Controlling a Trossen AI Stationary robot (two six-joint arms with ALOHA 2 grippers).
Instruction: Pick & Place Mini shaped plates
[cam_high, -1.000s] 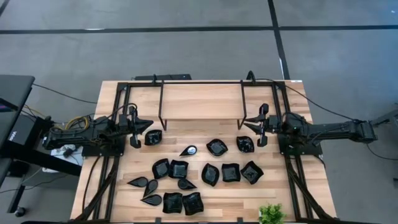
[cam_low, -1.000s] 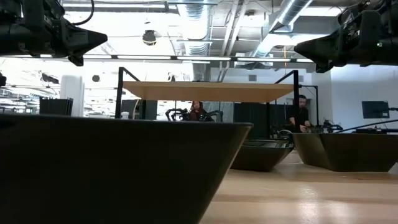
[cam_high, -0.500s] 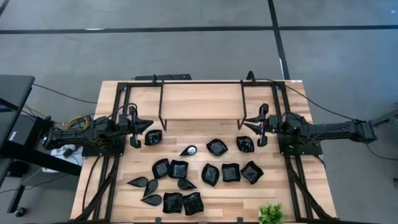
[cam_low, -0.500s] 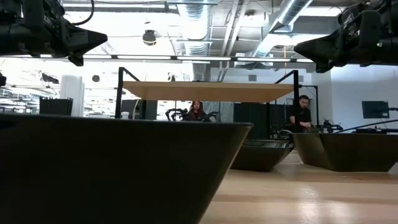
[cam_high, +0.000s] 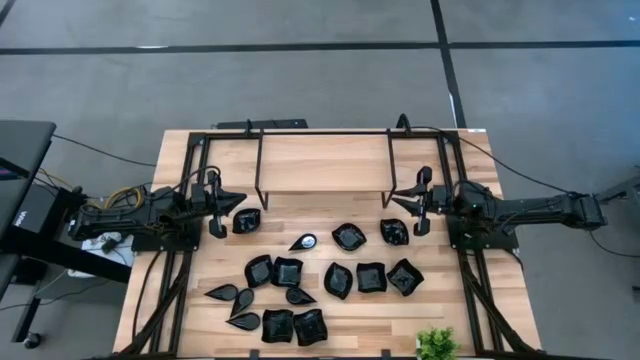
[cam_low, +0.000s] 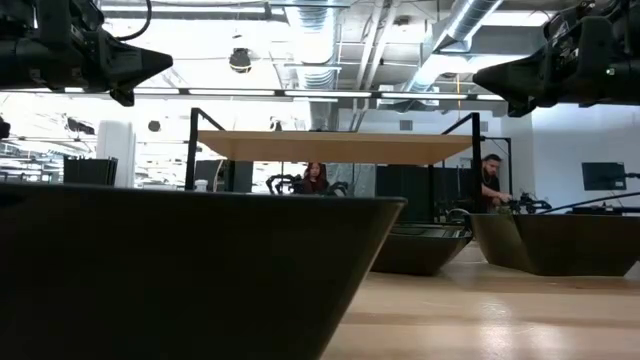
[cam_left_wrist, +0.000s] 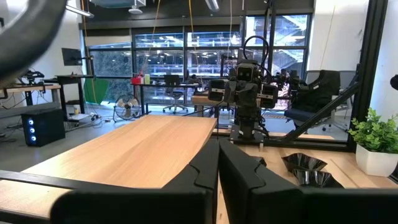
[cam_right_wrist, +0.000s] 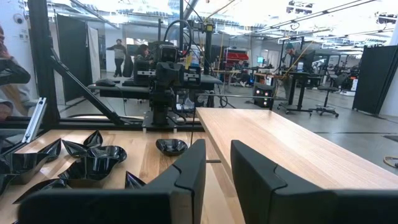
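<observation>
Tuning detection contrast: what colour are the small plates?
Glossy black plates, clearest in the high view.

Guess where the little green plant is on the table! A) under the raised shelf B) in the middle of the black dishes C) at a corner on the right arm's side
C: the green plant sits at the table's edge corner, right of the mini shaped plates.
</observation>
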